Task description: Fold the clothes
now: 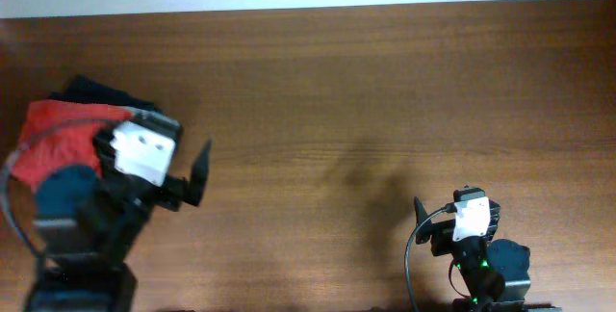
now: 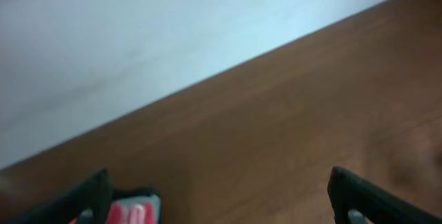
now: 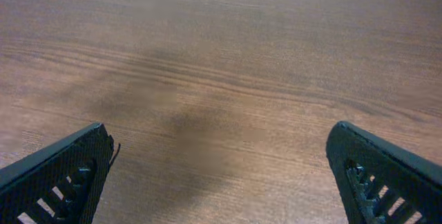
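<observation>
Beneath and just behind the left gripper (image 2: 217, 179), close to one of its fingers, a folded orange-red cotton T-shirt (image 1: 58, 137) lies flat, partly over a dark navy garment (image 1: 96, 91). Only a sliver of red shows in the left wrist view, and no lettering can be read. The left gripper's fingers are spread wide and hold nothing. It points out over bare wood, not at the cloth. It would have to turn back and dip before it could pinch a fold.

Well apart, the right gripper (image 3: 219, 133) hangs low over the brown wooden table (image 1: 337, 91), equally wide open and empty, with only grain and its own shadow ahead. It seems parked there so that the middle stays free. The shirt is already folded.
</observation>
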Available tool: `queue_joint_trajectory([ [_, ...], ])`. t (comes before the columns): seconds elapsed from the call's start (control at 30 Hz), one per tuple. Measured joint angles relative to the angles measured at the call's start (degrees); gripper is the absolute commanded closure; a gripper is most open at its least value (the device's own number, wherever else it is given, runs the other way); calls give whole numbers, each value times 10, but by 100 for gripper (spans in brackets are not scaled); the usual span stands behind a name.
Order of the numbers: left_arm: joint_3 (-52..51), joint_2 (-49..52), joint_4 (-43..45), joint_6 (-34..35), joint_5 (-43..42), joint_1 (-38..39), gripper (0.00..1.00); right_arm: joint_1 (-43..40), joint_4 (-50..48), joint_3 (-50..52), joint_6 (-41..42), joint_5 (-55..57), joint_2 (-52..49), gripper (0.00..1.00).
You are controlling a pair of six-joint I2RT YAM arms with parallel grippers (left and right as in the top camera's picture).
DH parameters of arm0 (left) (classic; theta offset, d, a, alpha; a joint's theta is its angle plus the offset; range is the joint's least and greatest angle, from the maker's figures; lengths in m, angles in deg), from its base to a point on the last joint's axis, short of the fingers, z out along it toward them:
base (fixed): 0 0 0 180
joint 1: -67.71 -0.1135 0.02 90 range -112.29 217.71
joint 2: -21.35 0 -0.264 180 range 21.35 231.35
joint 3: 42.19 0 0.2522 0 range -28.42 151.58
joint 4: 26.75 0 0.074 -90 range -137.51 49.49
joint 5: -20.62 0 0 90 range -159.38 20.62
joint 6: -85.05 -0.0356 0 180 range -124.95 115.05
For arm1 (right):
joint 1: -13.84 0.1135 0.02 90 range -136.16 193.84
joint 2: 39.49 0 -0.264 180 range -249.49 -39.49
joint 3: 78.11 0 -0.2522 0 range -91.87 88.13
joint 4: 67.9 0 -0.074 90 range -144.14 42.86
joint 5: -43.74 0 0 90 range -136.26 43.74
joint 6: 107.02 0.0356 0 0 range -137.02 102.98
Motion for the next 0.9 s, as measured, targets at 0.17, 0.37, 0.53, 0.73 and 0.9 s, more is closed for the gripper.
queue_joint_trajectory([
  [0.17,-165,-104,60,13,0,0,1,0,0,0,0,0,0,2],
  [0.37,-298,-251,94,23,0,0,1,0,0,0,0,0,0,2],
  [0.53,-376,-350,97,24,0,0,1,0,0,0,0,0,0,1],
  [0.73,-443,-414,119,26,0,0,1,0,0,0,0,0,0,1],
  [0.9,-483,-416,177,26,0,0,1,0,0,0,0,0,0,2],
])
